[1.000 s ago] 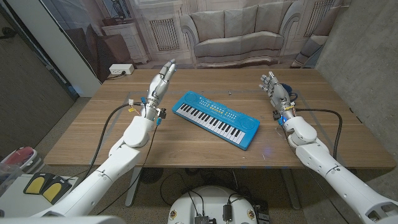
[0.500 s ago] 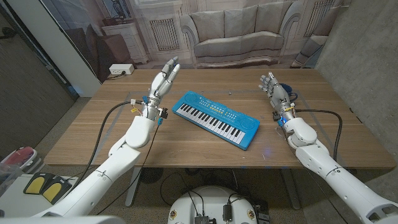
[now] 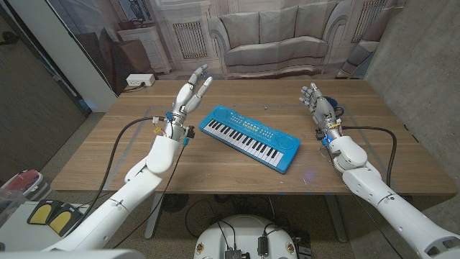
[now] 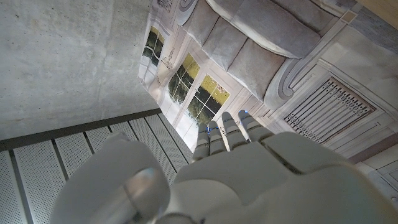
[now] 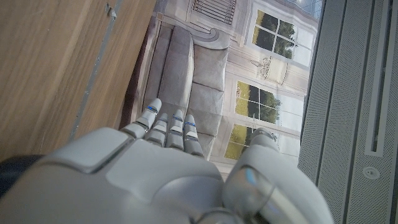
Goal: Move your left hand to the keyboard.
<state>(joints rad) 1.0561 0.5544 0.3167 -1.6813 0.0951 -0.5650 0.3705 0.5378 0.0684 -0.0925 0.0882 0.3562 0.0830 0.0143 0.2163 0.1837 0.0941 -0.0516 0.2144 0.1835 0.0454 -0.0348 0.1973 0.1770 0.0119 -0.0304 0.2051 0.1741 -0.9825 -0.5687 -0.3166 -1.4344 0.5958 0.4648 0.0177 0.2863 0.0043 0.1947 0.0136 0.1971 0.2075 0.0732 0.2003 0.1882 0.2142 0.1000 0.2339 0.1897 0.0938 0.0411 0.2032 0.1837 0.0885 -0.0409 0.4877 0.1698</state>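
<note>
Two hands hang over the wooden table [image 3: 108, 155], and the blue keyboard [image 3: 249, 137] lies between them near the table's middle. Its long axis runs on a slant, from a far end on the robot's left to a near end on its right. The left hand [image 3: 189, 91] is raised above the far-left part of the table, fingers [image 3: 204, 85] extended upward and a little apart, holding nothing; it is lifted off the surface, so the keys lie below it and off to the robot's right. In the left wrist view the hand [image 4: 249, 174] points at the sofa backdrop [image 4: 267, 56], not at the table. The keyboard's far end is the part closest to this hand, so I judge a short reach rightward and down will meet it. The right hand [image 3: 316, 104] stands by the far-right edge, fingers upright and close together, empty, near the keyboard's other end. A dark blue mug is on the table, behind the right hand.
</note>
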